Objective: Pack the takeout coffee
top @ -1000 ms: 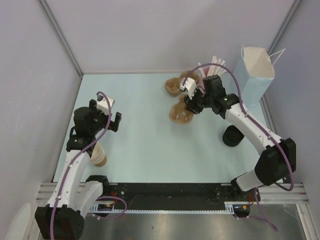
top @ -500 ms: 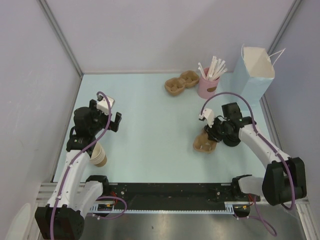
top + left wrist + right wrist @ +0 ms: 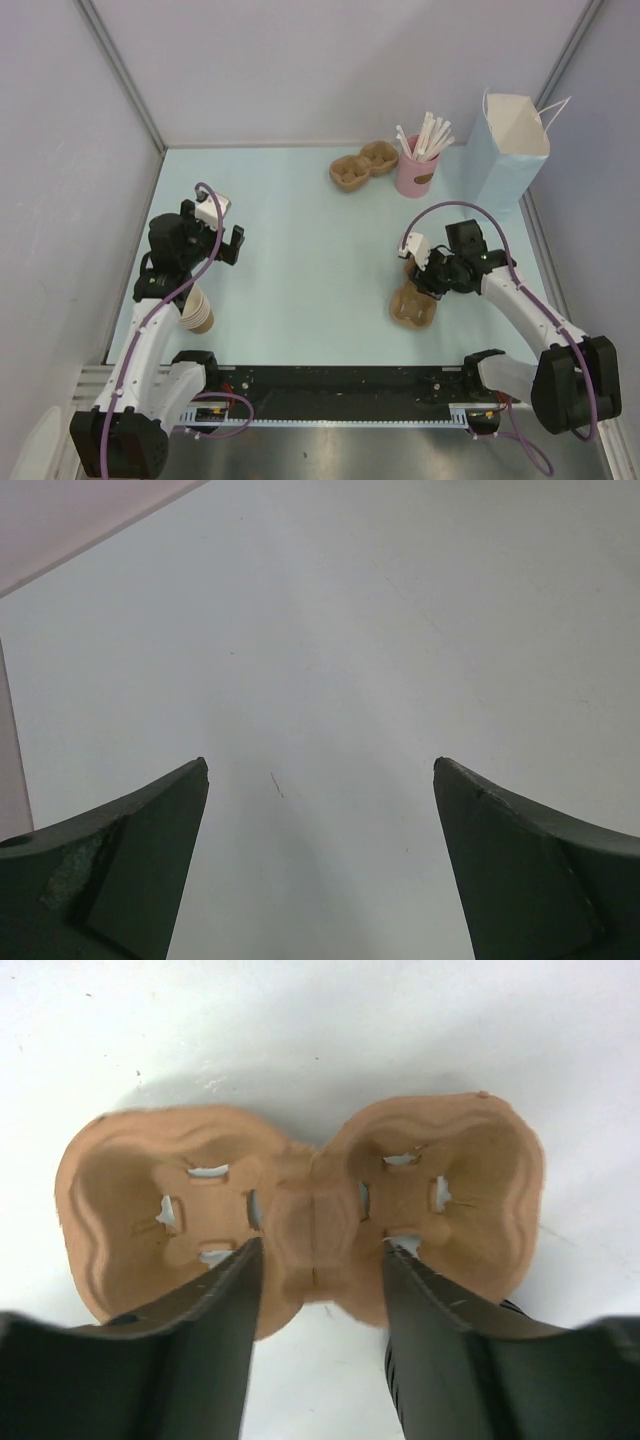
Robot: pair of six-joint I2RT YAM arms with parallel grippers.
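Observation:
A brown moulded two-cup carrier (image 3: 413, 306) lies flat on the table at the near right. My right gripper (image 3: 420, 284) is low over it. In the right wrist view the carrier (image 3: 300, 1200) fills the frame, and the right gripper (image 3: 318, 1248) stands open with one finger on each side of the narrow middle. A stack of black lids is hidden under my right arm in the top view. A thin dark ribbed edge (image 3: 512, 1309) shows beside the right finger, and I cannot tell what it is. My left gripper (image 3: 233, 246) is open over bare table (image 3: 320, 630), with nothing between its fingers.
A stack of tan lidless cups (image 3: 198, 312) lies by the left arm. At the back right are a second brown carrier (image 3: 362, 166), a pink cup of white straws (image 3: 416, 172) and an open light-blue paper bag (image 3: 510, 150).
My right arm carried the carrier from the back, near the straws, to the near right and set it down. Its jaws have widened. The left arm has stayed still.

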